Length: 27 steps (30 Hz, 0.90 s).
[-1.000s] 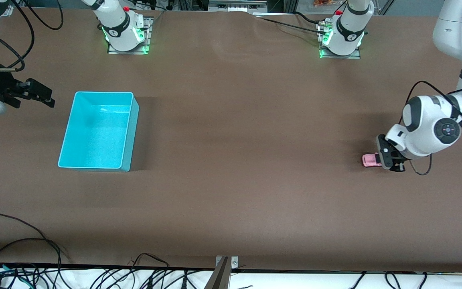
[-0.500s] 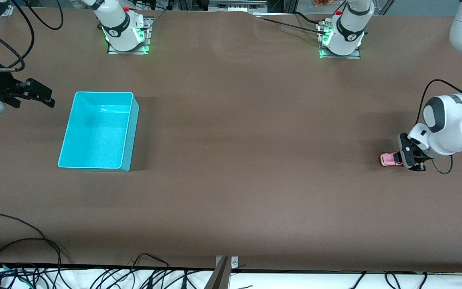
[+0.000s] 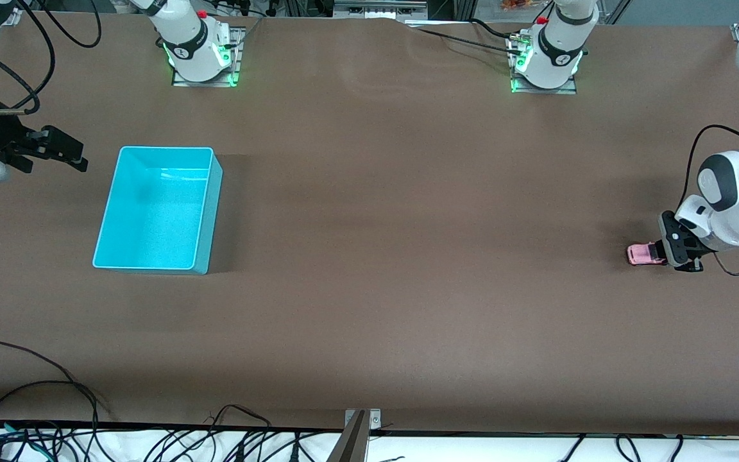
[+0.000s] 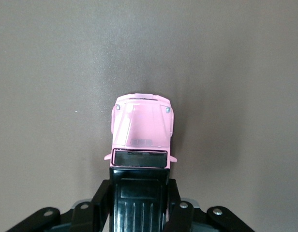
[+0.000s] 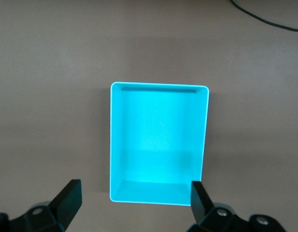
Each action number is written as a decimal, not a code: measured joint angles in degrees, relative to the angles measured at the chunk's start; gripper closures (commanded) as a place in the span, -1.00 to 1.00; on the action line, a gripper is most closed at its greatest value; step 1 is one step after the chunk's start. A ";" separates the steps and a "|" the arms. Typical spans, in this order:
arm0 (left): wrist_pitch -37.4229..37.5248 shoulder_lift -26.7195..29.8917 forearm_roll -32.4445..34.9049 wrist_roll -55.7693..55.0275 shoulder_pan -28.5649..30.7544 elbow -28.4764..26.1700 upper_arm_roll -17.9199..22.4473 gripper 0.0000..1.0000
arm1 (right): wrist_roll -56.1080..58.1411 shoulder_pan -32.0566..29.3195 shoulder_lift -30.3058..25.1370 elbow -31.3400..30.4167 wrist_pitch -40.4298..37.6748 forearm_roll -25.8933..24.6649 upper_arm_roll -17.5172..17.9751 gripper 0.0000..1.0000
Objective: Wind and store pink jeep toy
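Moved, since a second ago: left pincer (image 3: 664,254) and pink jeep toy (image 3: 644,254), slid together along the counter (image 3: 408,192) toward the left arm's end, near its edge. Unchanged meanwhile: right pincer (image 3: 65,154) and teal bin (image 3: 203,212).

Brown, matte counter, wide and plain, faintly shadowed in bands. Two green-lit arm bases along its upper edge in the front view. Loose black cables trailing over a white ledge at the edge nearest the front camera; a small metal bracket there at mid-width.

Pink jeep toy (image 4: 141,133) pinched at its black rear between the left pincer's fingers (image 4: 177,212), pressed against both sides of the dark roof section. Pink hood and windshield sticking out ahead of the fingertips, nose pointing away from the pincer and toward the bin's end of the counter. Seemingly wheels-down on the counter; contact itself not clear.

Left arm bent low, wrist held close over the counter, pincer pointing almost straight down, a cable looping beneath the wrist.

Right pincer (image 5: 134,203) waiting aloft, fingers (image 5: 69,195) spread wide and holding nothing, hanging just beside the bin at the right arm's end. Bin (image 5: 158,142) open-topped, nothing inside.
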State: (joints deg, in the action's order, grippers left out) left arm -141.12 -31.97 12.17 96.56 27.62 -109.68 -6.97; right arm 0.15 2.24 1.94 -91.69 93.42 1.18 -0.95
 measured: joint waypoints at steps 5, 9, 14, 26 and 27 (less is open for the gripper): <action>0.08 -0.17 0.00 0.10 0.09 0.14 -0.01 -1.00 | 0.00 0.00 0.00 0.00 0.00 0.00 0.00 -1.00; 0.11 -1.06 0.00 0.11 0.36 0.60 0.02 -1.00 | 0.00 0.00 0.00 0.00 0.00 0.00 0.00 -1.00; 2.20 -1.47 0.00 0.11 0.50 2.43 -0.01 -1.00 | 0.00 0.00 0.00 0.00 0.00 0.00 0.00 -1.00; 14.23 -0.40 -1.27 -1.64 0.42 9.51 -1.59 -1.00 | 0.00 0.00 0.00 0.00 0.00 0.00 0.00 -1.00; 15.21 -0.04 -1.29 -2.17 0.40 9.91 -1.89 -1.00 | 0.00 0.00 0.00 0.00 0.00 0.00 0.00 -1.00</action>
State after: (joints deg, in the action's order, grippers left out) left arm -125.91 -32.01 10.88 94.39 28.02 -99.77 -8.86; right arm 0.15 2.24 1.94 -91.69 93.42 1.18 -0.95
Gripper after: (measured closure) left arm 0.000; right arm 0.000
